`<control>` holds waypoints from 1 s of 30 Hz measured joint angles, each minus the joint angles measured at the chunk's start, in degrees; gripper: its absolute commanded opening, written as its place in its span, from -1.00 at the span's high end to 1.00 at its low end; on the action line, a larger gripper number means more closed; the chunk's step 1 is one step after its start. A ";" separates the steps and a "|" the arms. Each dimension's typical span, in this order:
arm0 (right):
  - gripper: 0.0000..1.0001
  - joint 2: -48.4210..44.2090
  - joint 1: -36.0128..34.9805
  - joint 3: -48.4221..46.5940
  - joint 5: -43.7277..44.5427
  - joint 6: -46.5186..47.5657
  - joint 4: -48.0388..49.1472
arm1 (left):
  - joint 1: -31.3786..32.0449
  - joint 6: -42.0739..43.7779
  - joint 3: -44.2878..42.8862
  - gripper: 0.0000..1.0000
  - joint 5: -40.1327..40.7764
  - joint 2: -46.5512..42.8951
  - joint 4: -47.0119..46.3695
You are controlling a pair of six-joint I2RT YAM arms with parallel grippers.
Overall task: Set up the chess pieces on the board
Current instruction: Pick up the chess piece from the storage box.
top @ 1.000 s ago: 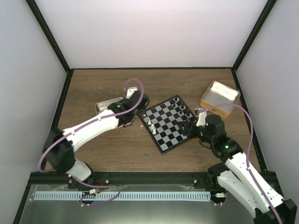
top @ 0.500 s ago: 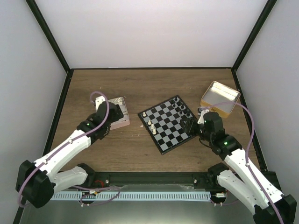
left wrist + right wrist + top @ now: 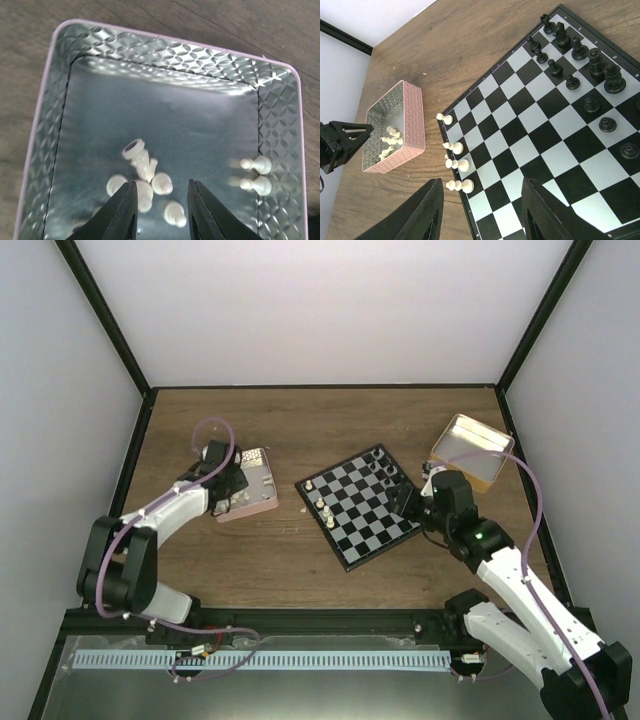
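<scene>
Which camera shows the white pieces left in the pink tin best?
Left wrist: it looks straight down into the pink tin, with the white pieces individually distinct. Right wrist shows them as a small far cluster; the top view shows the tin, pieces indistinct.

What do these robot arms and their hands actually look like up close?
The left arm and right arm have white shells with black joints. A thin lilac cable loops along each. The left hand and right hand each have two black, tapering fingers. A tiny green light glows on the right arm.
</scene>
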State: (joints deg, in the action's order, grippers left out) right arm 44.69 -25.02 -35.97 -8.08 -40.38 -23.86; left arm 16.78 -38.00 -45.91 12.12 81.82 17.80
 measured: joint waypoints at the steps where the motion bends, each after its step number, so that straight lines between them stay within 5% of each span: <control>1: 0.11 1.01 0.00 -0.74 0.07 0.07 -0.07 | -0.39 0.52 -1.14 0.31 -0.44 1.66 0.09; 17: 0.13 4.20 0.00 -3.63 5.16 2.47 0.35 | -2.43 2.67 -6.10 0.34 -3.54 9.84 2.25; 30: 0.13 10.43 0.00 -4.81 7.10 5.40 6.51 | -2.54 3.98 -4.68 0.81 -6.03 9.68 4.22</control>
State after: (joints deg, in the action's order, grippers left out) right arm 55.11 -25.02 -40.77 -0.97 -34.98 -17.34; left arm 14.24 -34.02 -50.59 6.09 91.50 22.02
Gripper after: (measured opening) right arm 0.437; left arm 0.161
